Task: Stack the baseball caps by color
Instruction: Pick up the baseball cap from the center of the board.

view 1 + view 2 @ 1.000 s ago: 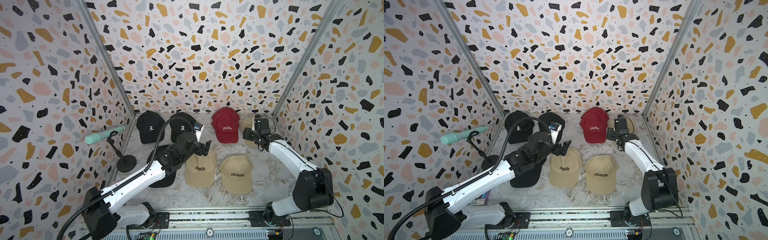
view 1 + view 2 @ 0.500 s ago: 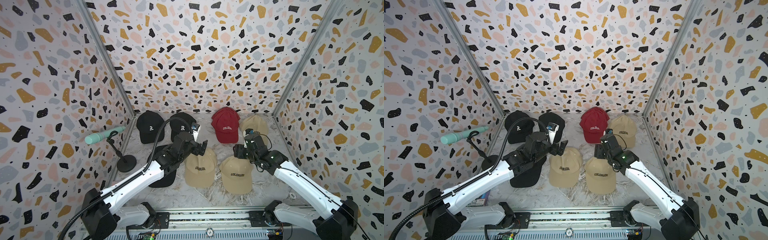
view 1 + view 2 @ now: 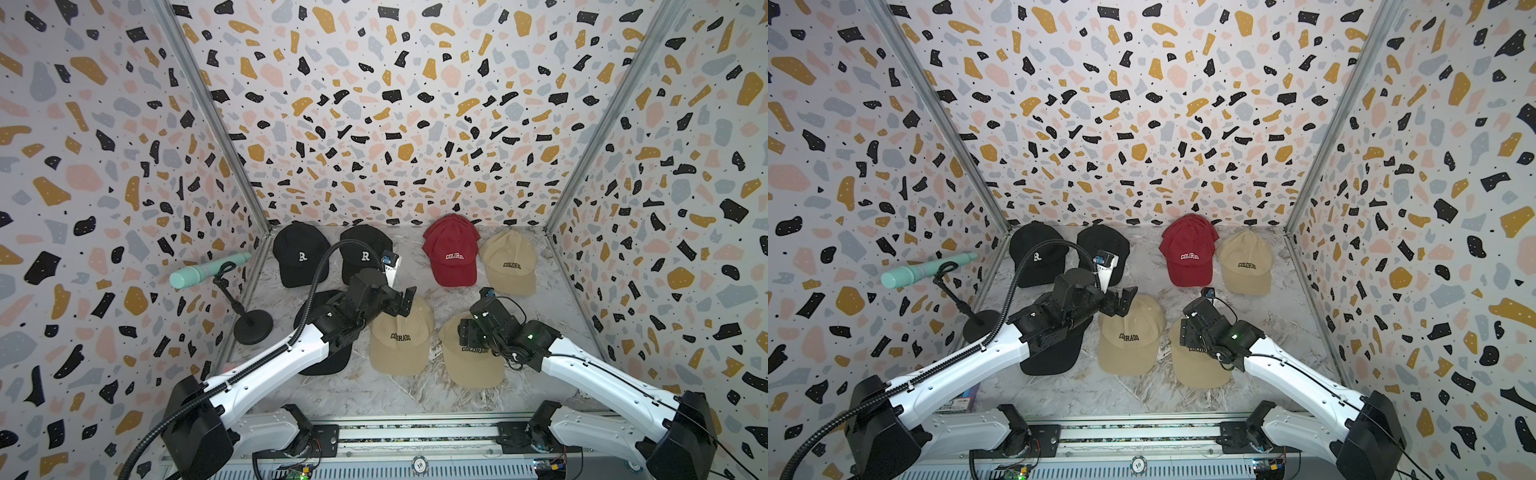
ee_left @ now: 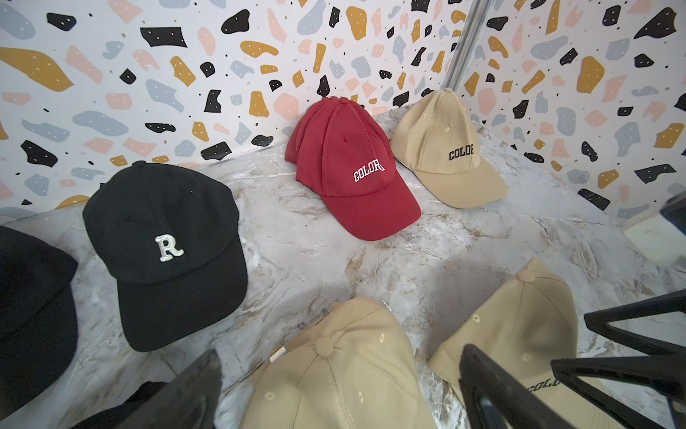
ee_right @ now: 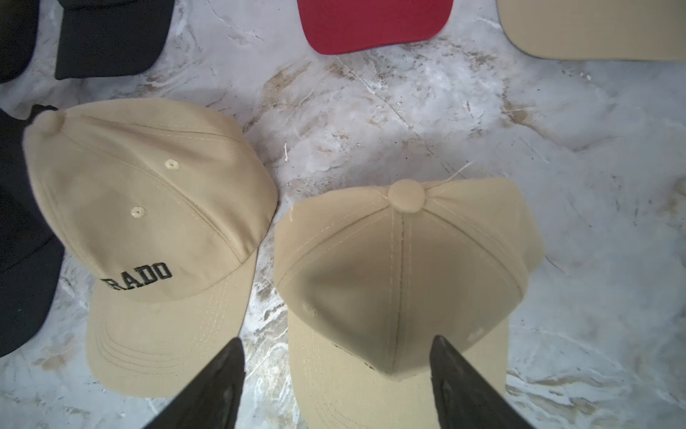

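Observation:
Two black "R" caps (image 3: 299, 257) (image 3: 363, 249) lie at the back left. A third black cap (image 3: 328, 361) is partly hidden under my left arm. At the back right sit a red "COLORADO" cap (image 3: 453, 253) and a tan cap (image 3: 511, 262). Two more tan caps (image 3: 401, 336) (image 3: 469, 365) lie side by side at the front. My left gripper (image 4: 339, 393) hangs open over the crown of the front middle tan cap (image 4: 334, 371). My right gripper (image 5: 334, 386) is open, its fingers (image 5: 211, 390) either side of the front right tan cap's (image 5: 401, 267) front panel.
A teal microphone (image 3: 208, 272) on a black stand with a round base (image 3: 252, 328) stands by the left wall. Patterned walls close in the marble floor (image 3: 415, 286) on three sides. A metal rail (image 3: 415, 432) runs along the front.
My right arm has drawn back from the tan cap at the back right to over the front right tan cap, and its jaws have widened. The left arm has barely moved.

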Robot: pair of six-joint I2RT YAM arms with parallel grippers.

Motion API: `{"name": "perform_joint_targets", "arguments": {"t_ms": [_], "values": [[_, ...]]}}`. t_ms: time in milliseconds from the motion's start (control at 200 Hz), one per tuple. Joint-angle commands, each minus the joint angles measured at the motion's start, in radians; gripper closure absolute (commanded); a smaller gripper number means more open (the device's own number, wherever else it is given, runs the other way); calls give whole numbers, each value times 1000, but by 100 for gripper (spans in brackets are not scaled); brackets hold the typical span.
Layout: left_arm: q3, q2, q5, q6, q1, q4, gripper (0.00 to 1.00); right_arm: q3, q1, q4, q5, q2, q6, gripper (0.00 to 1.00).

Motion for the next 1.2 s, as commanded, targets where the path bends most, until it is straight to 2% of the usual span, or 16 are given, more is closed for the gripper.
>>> {"name": "perform_joint_targets", "arguments": {"t_ms": [0, 175, 431, 731, 941, 1011, 1076, 1191], "values": [[0, -8, -17, -20, 3, 33, 0, 17, 1, -35, 31, 22, -6, 21], [9, 7, -25, -30, 2, 44, 0, 15, -4, -34, 51, 59, -9, 21], [38, 39, -29, -21, 3, 45, 0, -26, -50, 32, 15, 91, -28, 23], [61, 73, -40, -3, 3, 42, 0, -84, -79, 111, -28, 144, -50, 33], [78, 96, -56, 11, 2, 42, 0, -80, -95, 154, -29, 200, -76, 49], [87, 107, -59, 14, 3, 44, 0, -62, -94, 140, -29, 203, -85, 44], [98, 119, -57, 14, 1, 45, 0, -30, -92, 103, -20, 188, -90, 26], [115, 139, -54, 19, 1, 43, 0, 43, -91, 29, 18, 127, -95, 19]]}}
